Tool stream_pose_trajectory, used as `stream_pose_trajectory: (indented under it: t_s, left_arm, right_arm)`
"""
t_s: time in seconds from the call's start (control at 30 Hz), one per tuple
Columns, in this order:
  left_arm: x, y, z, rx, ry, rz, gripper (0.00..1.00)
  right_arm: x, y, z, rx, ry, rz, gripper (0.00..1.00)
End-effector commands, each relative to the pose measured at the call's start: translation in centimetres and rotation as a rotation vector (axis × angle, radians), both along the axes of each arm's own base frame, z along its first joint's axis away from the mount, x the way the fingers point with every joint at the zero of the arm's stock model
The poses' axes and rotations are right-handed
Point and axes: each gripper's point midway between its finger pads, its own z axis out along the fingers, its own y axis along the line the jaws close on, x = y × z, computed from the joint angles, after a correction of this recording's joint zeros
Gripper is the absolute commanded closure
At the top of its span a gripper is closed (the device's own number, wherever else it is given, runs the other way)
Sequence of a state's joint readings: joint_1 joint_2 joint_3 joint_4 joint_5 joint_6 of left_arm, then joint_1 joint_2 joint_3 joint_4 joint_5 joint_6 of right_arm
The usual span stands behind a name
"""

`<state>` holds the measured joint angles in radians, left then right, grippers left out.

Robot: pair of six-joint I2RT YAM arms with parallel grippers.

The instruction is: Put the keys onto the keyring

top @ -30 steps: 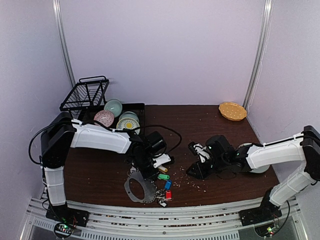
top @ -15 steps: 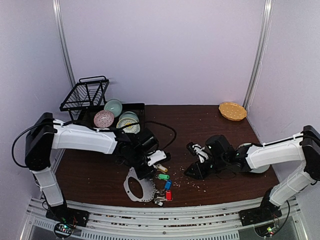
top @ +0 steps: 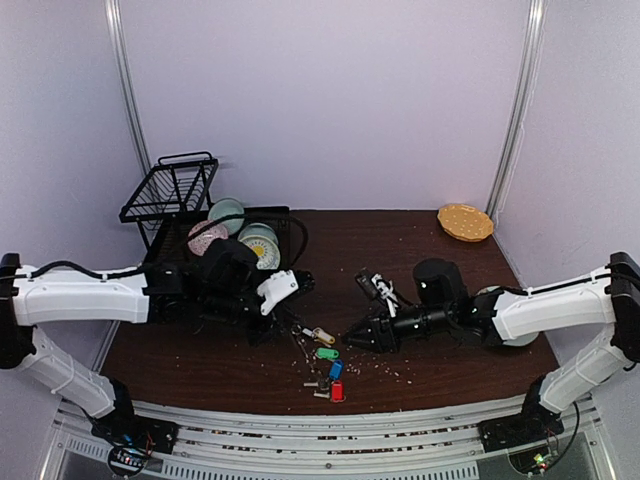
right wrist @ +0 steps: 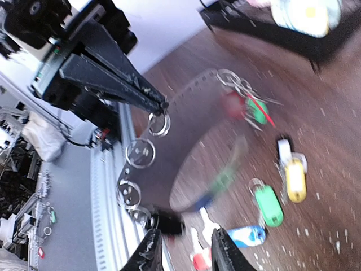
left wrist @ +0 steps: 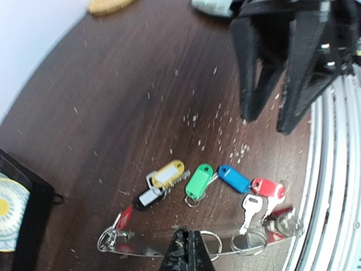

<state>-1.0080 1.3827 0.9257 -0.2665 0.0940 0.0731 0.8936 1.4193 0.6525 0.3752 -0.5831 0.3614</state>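
Silvery keys [left wrist: 225, 180] with coloured tags lie loose on the bench just beside the keyring [left wrist: 197, 245], which the left end effector [left wrist: 189, 248] pinches by its edge; the half-open, empty right end effector [right wrist: 183, 248] could knock it free.

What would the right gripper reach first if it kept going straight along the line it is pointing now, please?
Probably the keyring that the left gripper holds up. The right gripper points left across the table toward it, and the hoop fills the right wrist view just ahead. Depth is unclear, so it may pass over the loose tagged keys first.
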Motion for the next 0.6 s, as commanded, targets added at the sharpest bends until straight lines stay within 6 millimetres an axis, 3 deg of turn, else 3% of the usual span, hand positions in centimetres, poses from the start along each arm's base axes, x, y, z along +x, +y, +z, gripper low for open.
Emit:
stream_pose_trajectory:
  t_s: [0.0, 0.2, 0.3, 0.57]
  left_arm:
    - [-0.9, -0.9, 7.5, -0.247, -0.229, -0.126, 1.00]
    - [-1.5, -0.3, 12.2, -0.323, -0.417, -0.180, 1.00]
    - [-1.4, -0.3, 13.3, -0.319, -0.454, -0.185, 1.00]
    - [-1.3, -1.0, 13.8, -0.359, -0.425, -0.173, 1.00]
  right_arm:
    - [-0.7, 2.5, 7.6, 0.245, -0.173, 0.117, 0.68]
    - [-1.0, 4.3, 11.6, 0.395, -0.226, 0.182, 0.68]
    - [-1.0, 4.6, 13.7, 0.457, -0.253, 0.188, 0.67]
    - [1.5, 5.5, 12.7, 0.398, -0.263, 0.071, 0.67]
